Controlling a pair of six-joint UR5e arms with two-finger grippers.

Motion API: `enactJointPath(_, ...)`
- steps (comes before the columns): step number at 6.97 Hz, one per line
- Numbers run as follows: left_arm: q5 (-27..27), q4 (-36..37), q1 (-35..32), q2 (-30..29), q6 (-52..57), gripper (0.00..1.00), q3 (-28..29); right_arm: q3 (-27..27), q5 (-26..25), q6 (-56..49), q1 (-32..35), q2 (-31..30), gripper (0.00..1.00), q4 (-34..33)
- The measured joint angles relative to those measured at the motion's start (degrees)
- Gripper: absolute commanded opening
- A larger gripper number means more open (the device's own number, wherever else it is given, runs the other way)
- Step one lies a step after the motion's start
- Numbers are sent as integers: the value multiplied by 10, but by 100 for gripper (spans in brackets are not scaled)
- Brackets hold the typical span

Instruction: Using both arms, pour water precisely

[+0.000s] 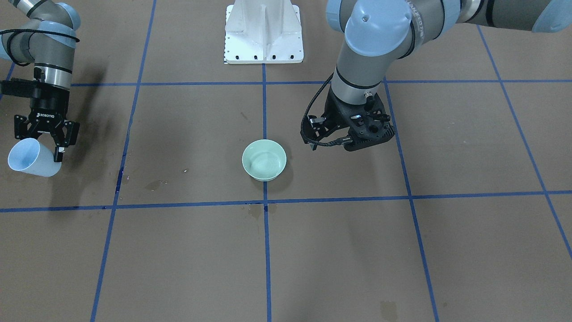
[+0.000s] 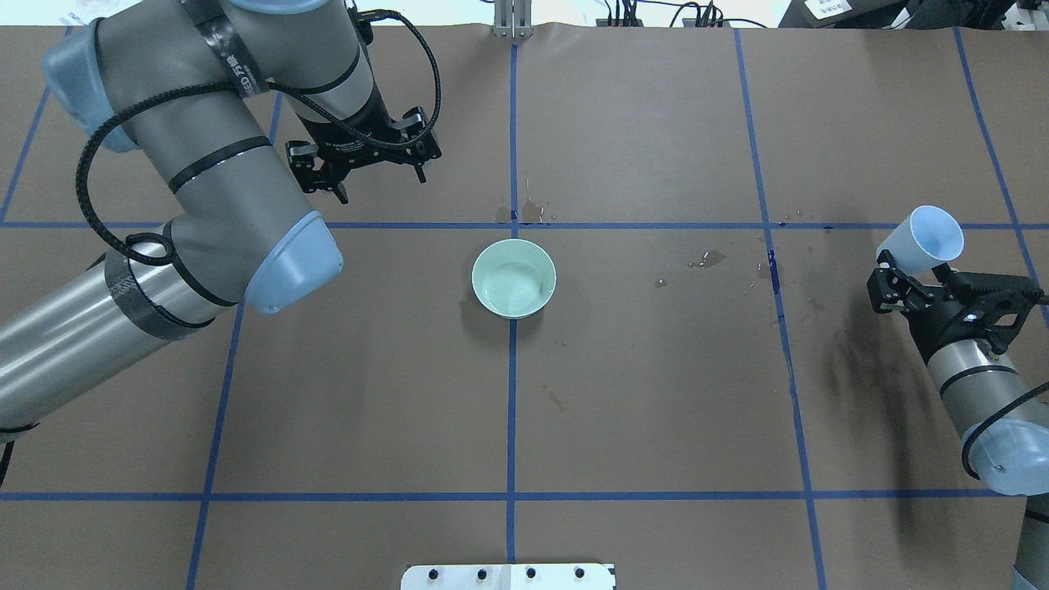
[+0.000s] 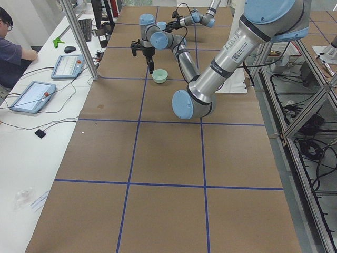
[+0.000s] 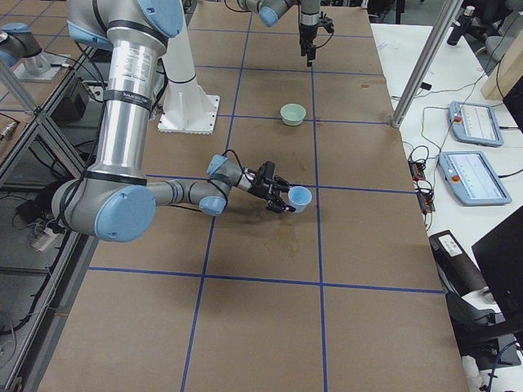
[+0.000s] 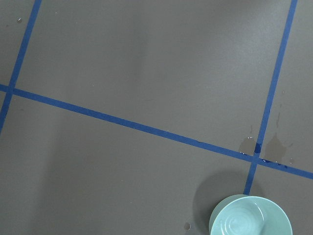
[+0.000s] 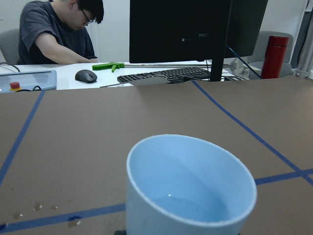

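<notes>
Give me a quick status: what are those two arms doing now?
Right gripper shut on blue cup, little water inside. Left gripper open, empty, near green bowl. Cup far from bowl; only wet spots between.

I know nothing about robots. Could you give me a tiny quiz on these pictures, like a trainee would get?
1. True or false: the green bowl sits on a blue tape line.
2. The pale-blue cup is: A) inside the bowl, B) held by the right gripper, C) tipped over the bowl.
3. Fill in: the cup holds a little ____.
Key: 1 true; 2 B; 3 water.
</notes>
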Motion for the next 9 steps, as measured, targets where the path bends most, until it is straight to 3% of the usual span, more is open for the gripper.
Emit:
enactJointPath(3,0,0,-1,4,1,100,-1,-7,15,-211,-1,46,0,150)
enactJointPath(7,-2,1,-21,17,35,100,-23,1,150,-314,-2,136,0,171)
enactJointPath(9,-3,4,-44,68,117,100,-65,0,234,-341,-3,166,0,166)
